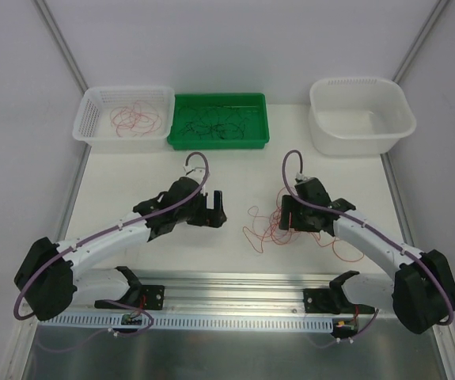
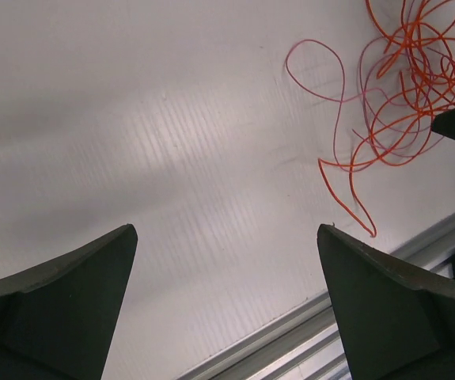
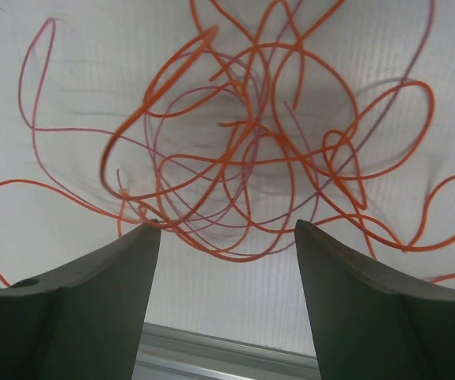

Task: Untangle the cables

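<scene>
The left gripper (image 1: 216, 207) and right gripper (image 1: 286, 215) both show jaws spread, with one tangle of cables (image 1: 265, 228) centre-right on the tabletop (image 1: 235, 170).

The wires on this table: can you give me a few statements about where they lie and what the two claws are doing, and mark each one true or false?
1. The green tray holds dark wires. True.
2. The white basket holds black wires. False: it holds pinkish-red wires.
3. The left gripper grips a wire. False: its jaws stand open above the bare table, holding nothing.
4. The right gripper is over the tangle of orange and pink wires, jaws apart. True.
</scene>
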`<state>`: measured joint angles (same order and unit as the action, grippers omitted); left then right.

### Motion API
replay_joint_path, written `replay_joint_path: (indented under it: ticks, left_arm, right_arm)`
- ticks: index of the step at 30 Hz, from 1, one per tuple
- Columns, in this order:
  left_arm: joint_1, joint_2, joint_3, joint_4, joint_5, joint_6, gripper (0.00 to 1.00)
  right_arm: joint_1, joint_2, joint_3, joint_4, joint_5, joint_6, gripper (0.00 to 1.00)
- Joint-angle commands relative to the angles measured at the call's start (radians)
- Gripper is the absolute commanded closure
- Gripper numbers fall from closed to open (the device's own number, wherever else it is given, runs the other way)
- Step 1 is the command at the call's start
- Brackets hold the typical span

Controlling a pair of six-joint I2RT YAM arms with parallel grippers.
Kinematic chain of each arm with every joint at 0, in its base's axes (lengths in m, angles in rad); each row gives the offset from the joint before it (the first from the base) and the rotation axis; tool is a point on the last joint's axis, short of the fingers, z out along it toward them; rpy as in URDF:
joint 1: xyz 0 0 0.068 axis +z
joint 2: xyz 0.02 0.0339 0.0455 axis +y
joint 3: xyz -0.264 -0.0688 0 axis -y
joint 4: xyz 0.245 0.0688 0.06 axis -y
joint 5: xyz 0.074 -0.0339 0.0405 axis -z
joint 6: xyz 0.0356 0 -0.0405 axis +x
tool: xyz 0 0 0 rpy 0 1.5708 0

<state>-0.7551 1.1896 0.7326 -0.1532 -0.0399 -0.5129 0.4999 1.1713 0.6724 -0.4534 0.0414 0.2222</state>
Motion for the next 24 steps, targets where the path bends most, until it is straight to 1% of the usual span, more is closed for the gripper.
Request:
replay_joint_path:
  ticks: [1, 2, 4, 7, 8, 10, 11, 13, 14, 15, 18, 21, 24]
  left_arm:
    - [-0.05, -0.058, -0.038, 0.021, 0.015, -0.117, 0.01]
    - [-0.059, -0.041, -0.039, 0.021, 0.008, -0.127, 0.01]
    - [-0.076, -0.015, -0.022, 0.021, -0.002, -0.145, 0.01]
    - [-0.093, 0.05, 0.033, 0.024, -0.005, -0.135, 0.01]
    - [-0.098, 0.094, 0.053, 0.026, -0.005, -0.127, 0.02]
    - [-0.105, 0.145, 0.122, 0.024, 0.001, -0.095, 0.03]
    - [-0.118, 0.2, 0.146, 0.024, 0.003, -0.082, 0.05]
    - [-0.131, 0.26, 0.226, 0.026, 0.009, -0.026, 0.08]
    - [-0.139, 0.321, 0.252, 0.024, 0.009, -0.003, 0.1]
    - [-0.15, 0.352, 0.301, 0.024, 0.017, 0.038, 0.13]
    - [-0.17, 0.464, 0.385, 0.023, 0.06, 0.103, 0.17]
    - [-0.194, 0.556, 0.441, 0.02, 0.083, 0.161, 0.2]
    - [-0.216, 0.623, 0.476, 0.014, 0.052, 0.209, 0.23]
  right_arm:
    - [0.045, 0.013, 0.01, 0.07, 0.014, 0.02, 0.28]
    - [0.048, 0.027, 0.016, 0.076, -0.001, 0.014, 0.3]
    - [0.074, 0.044, 0.021, 0.068, 0.0, 0.014, 0.31]
    - [0.097, 0.022, 0.015, 0.05, 0.031, 0.031, 0.31]
    - [0.097, -0.005, 0.004, 0.047, 0.041, 0.034, 0.31]
    - [0.097, -0.036, -0.005, 0.032, 0.063, 0.04, 0.3]
    - [0.097, -0.051, -0.01, 0.012, 0.084, 0.039, 0.28]
    - [0.098, -0.096, -0.013, -0.01, 0.098, 0.039, 0.27]
    - [0.097, -0.113, -0.016, -0.025, 0.106, 0.039, 0.25]
    - [0.098, -0.145, -0.019, -0.033, 0.109, 0.039, 0.23]
    - [0.098, -0.211, -0.02, -0.06, 0.115, 0.04, 0.2]
    - [0.097, -0.258, -0.017, -0.091, 0.132, 0.039, 0.18]
    - [0.098, -0.311, -0.017, -0.117, 0.137, 0.032, 0.17]
